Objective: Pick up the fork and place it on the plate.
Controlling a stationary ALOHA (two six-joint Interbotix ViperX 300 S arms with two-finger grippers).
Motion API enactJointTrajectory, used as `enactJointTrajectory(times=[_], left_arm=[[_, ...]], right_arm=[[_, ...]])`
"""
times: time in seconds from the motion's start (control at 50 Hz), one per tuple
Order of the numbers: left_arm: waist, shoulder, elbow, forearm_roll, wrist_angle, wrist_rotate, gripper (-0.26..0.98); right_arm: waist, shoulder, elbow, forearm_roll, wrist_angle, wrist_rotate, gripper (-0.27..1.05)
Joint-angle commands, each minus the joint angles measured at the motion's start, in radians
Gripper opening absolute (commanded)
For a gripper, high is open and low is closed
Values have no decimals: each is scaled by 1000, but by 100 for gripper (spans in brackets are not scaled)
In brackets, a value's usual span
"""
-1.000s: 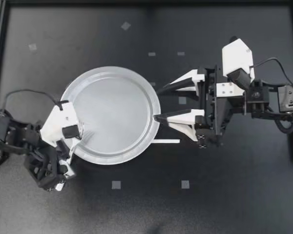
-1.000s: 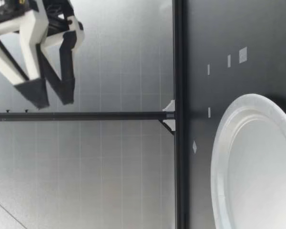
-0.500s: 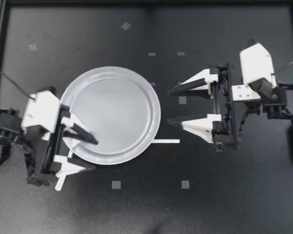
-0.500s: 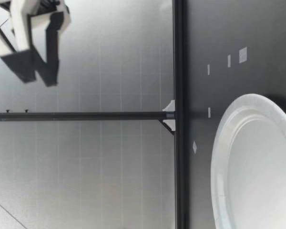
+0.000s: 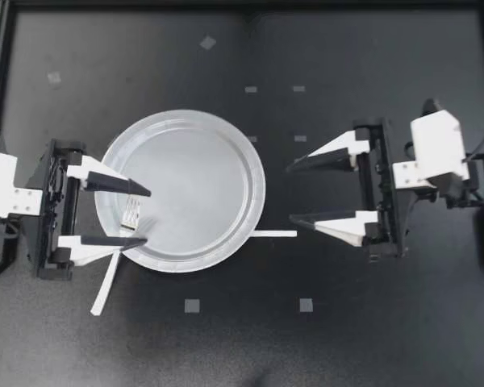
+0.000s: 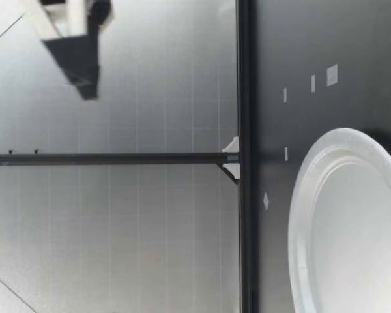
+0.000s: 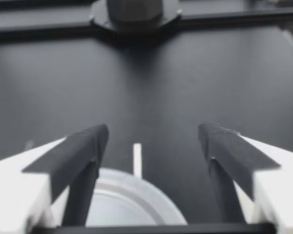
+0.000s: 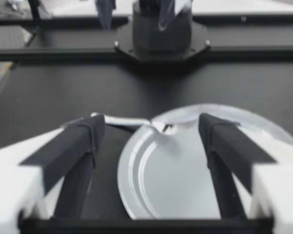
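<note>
Top view: left end effector (image 5: 147,216) splayed above plate (image 5: 185,115) rim.

A robotics lab bench: black table (image 5: 145,48) edged by metal rails (image 5: 2,72), tape squares (image 5: 192,305) on it, pale panelled wall (image 6: 150,228) beyond

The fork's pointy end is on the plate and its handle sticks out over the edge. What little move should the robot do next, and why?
Probably draw my left gripper straight back, away from the plate. Its fingers are open and hold nothing, and they are high above the fork, whose tines rest on the plate. Backing off should avoid knocking it.
</note>
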Motion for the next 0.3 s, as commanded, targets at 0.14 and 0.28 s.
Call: enactJointTrajectory(times=[0.14, 0.28], left_arm=[[23, 0, 34, -52, 18, -6, 68], [23, -8, 55, -54, 48, -26, 68]], right_arm=[[-3, 21, -8, 5, -12, 2, 75], [-3, 26, 5, 5, -15, 14, 75]])
